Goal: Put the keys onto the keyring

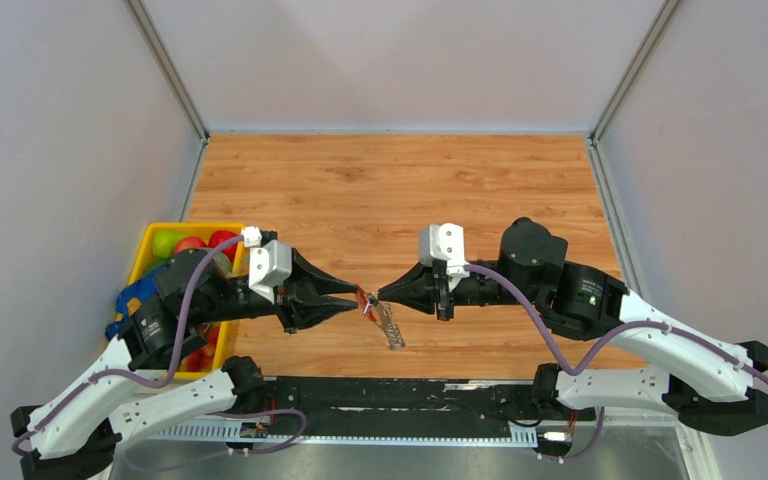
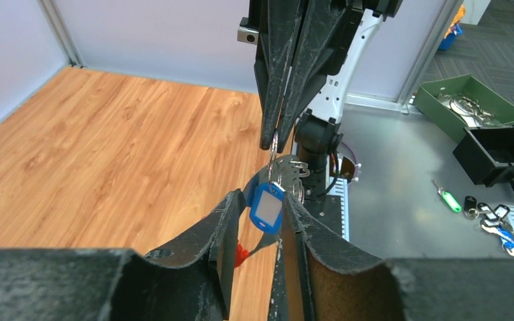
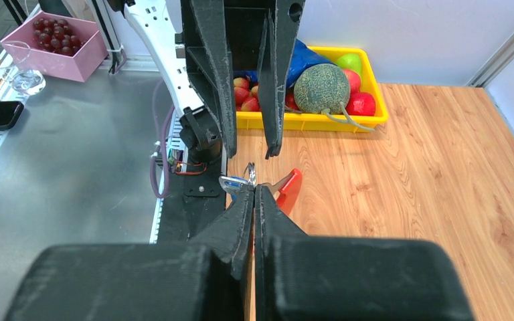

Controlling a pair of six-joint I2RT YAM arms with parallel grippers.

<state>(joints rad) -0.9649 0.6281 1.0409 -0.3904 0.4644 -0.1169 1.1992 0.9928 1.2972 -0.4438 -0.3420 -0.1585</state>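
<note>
My right gripper is shut on the thin metal ring of the keys, holding them above the wooden table. Their blue tag hangs between the fingers of my left gripper, which is open with its jaws clearly apart. The keyring's red loop sits right at the two grippers' tips, and its grey glittery piece hangs below them. Whether the keys' ring passes through the red loop is hidden. The silvery keys stick out left of the right gripper's tips.
A yellow bin of fruit with a melon stands at the table's left edge. On the metal bench are a green tray, a black box, loose key tags, a pink box and a glass.
</note>
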